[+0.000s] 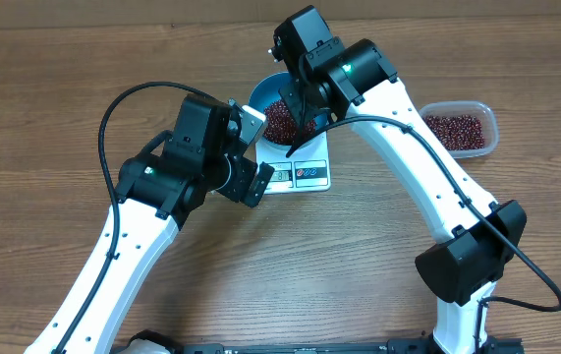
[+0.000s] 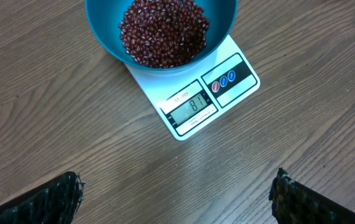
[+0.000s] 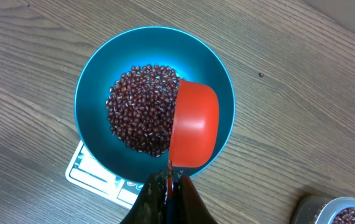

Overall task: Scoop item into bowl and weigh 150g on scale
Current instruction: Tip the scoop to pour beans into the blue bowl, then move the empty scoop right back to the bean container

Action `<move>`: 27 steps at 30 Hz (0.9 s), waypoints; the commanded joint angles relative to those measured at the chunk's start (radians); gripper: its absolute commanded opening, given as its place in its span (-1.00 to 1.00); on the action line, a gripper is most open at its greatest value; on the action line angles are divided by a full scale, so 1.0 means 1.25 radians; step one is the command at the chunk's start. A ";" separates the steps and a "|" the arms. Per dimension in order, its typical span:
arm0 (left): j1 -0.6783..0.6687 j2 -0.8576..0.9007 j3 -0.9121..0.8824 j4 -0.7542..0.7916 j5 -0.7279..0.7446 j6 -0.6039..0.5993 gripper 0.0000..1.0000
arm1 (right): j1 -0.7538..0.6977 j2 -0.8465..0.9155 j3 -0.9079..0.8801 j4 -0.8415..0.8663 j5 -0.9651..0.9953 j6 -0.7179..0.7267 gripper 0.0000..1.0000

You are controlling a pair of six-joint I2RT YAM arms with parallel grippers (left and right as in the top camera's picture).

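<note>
A teal blue bowl [image 3: 90, 81] sits on a small white scale [image 2: 196, 93] and holds a mound of dark red-brown beans [image 3: 141, 115]. The right gripper [image 3: 168, 190] is clamped tight on a red scoop [image 3: 194, 124], which hangs tipped over the bowl's right side with no beans visible on it. The left gripper [image 2: 177, 208] hovers near the scale, jaws spread wide and empty. A clear tub [image 1: 457, 128] with more beans stands well apart to the right. The display [image 2: 191, 107] appears to read 81 (short of target). Another full scoop could overshoot. A scoop resting on the bowl's rim would falsify the reading. Hasty tipping could scatter beans across the table [image 1: 64, 59].
</note>
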 commanded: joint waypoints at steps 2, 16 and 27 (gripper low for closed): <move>-0.005 0.005 0.001 0.002 0.012 0.015 0.99 | 0.005 -0.031 0.021 -0.001 0.021 -0.013 -0.92; -0.005 0.005 0.001 0.002 0.012 0.015 0.99 | -0.165 -0.170 0.024 -0.036 -0.072 -0.010 -0.93; -0.005 0.005 0.001 0.002 0.012 0.015 0.99 | -0.537 -0.190 0.022 -0.174 -0.251 -0.040 -0.93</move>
